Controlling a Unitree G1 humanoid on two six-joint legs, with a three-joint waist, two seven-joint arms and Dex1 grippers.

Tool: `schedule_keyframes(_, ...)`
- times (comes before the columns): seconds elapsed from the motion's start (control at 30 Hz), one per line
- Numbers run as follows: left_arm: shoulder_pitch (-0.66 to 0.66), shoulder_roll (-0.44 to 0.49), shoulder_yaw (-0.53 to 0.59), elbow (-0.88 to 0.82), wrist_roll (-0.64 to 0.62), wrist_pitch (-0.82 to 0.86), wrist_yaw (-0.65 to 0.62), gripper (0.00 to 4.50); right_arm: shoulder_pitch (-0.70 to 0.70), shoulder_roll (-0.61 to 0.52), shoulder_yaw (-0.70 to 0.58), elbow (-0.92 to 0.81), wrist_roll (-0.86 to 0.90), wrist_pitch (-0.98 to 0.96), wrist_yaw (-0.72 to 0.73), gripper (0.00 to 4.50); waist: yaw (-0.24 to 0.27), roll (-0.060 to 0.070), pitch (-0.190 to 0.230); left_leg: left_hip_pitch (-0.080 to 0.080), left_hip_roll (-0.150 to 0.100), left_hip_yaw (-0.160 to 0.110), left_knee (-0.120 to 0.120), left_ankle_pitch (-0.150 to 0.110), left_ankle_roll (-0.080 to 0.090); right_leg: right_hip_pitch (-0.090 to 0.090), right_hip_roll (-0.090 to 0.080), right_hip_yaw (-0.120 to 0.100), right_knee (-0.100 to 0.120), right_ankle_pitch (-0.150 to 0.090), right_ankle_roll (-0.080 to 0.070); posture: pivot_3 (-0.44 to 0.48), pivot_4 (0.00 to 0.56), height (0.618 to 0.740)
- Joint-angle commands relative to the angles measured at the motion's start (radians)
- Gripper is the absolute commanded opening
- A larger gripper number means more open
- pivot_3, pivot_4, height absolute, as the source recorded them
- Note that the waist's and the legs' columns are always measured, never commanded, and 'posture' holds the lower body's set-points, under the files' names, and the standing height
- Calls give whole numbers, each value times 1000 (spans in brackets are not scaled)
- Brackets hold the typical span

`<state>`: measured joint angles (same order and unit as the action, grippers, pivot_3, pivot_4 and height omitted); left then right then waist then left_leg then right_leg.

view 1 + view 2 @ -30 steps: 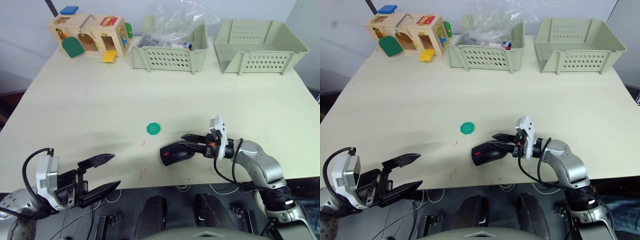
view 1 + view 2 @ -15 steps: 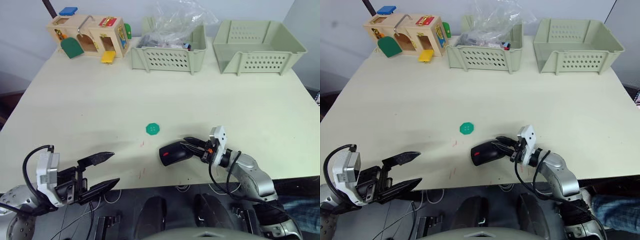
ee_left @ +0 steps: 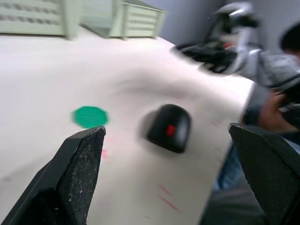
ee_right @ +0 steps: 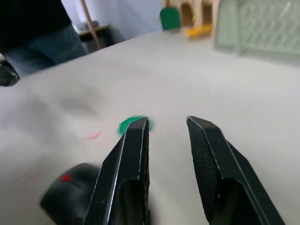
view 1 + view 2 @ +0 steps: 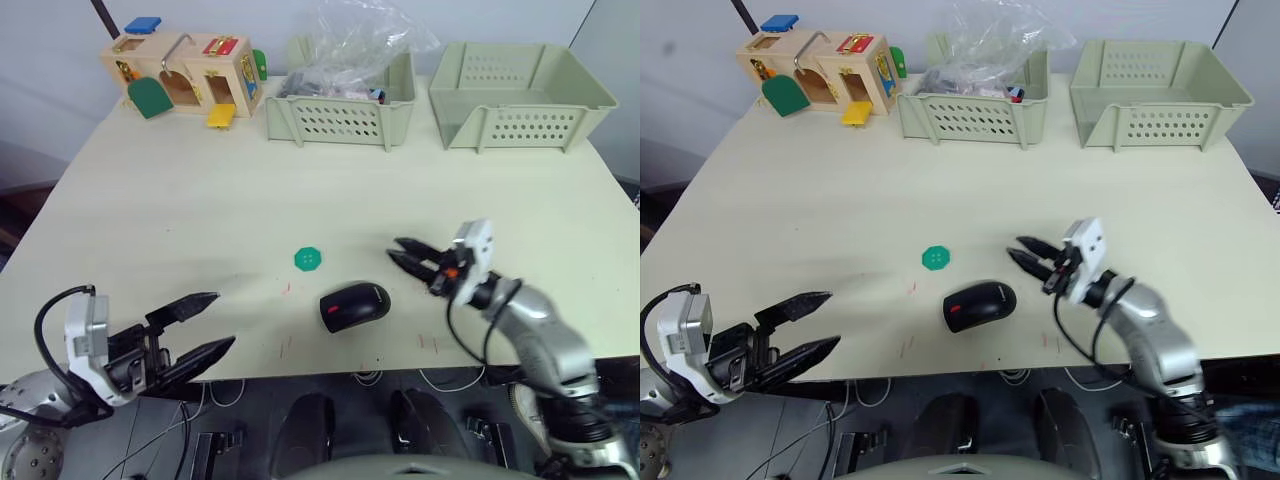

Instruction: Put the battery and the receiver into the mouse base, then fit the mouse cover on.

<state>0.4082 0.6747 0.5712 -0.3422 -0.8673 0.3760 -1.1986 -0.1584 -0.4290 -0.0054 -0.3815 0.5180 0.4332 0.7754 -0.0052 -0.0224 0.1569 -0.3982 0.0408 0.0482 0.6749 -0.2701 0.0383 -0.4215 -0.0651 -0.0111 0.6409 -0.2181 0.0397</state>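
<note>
We see the mouse (image 5: pixel 355 304) lying on the desk (image 5: pixel 200 210) with its smooth black cover fitted over the base and a small red mark at its front end. It sits free on the surface, with neither gripper touching it.

Our right gripper (image 5: pixel 412 262) hangs just above the desk, a little way off to the mouse's right and slightly farther from us. Its two black fingers (image 4: pixel 129 173) are parted and hold nothing. The fingertips point left and slightly away from us, past the far side of the mouse, and in the right wrist view the mouse shows low beside them, with the green octagonal disc (image 4: pixel 130 124) beyond the tips.

Our left gripper (image 5: pixel 205 325) hovers at the near desk edge, well apart from the mouse and on its left. Its fingers (image 3: pixel 77 178) are spread wide and empty. The left wrist view looks between them, with the mouse ahead and the green disc beside it.

Far beyond both grippers, along the back of the desk, stand a wooden latch box (image 5: pixel 182 76), a basket with a clear plastic bag (image 5: pixel 340 100) and a second basket (image 5: pixel 515 95).

We cannot see the battery or the receiver.
</note>
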Motion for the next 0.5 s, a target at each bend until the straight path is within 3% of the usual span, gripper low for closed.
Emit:
schedule_keyframes(0.03,12,-4,18,-25,-8,19,50,4500,34,-52,-59,-20,53,-4,59,1579,-2,-1,0,0,0,0,0,0,0,0,0,0,0,0,0,0,150,740)
schedule_keyframes(0.13,48,11,26,5,52,22,87,4500,115,-209,-169,0,40,-26,157,2401,-5,1,1,1,0,1,0,0,0,0,0,1,0,0,0,0,150,740)
schedule_keyframes(0.3,101,12,42,20,112,17,122,4500,290,-333,-299,19,53,-61,258,4419,1,-2,0,0,-1,1,0,0,0,0,0,1,-1,0,1,0,150,740)
schedule_keyframes(0.5,130,-1,46,27,145,8,150,4500,376,-326,-373,48,70,-84,273,4419,-2,-2,1,1,1,1,0,0,0,0,0,1,-1,-2,4,0,150,740)
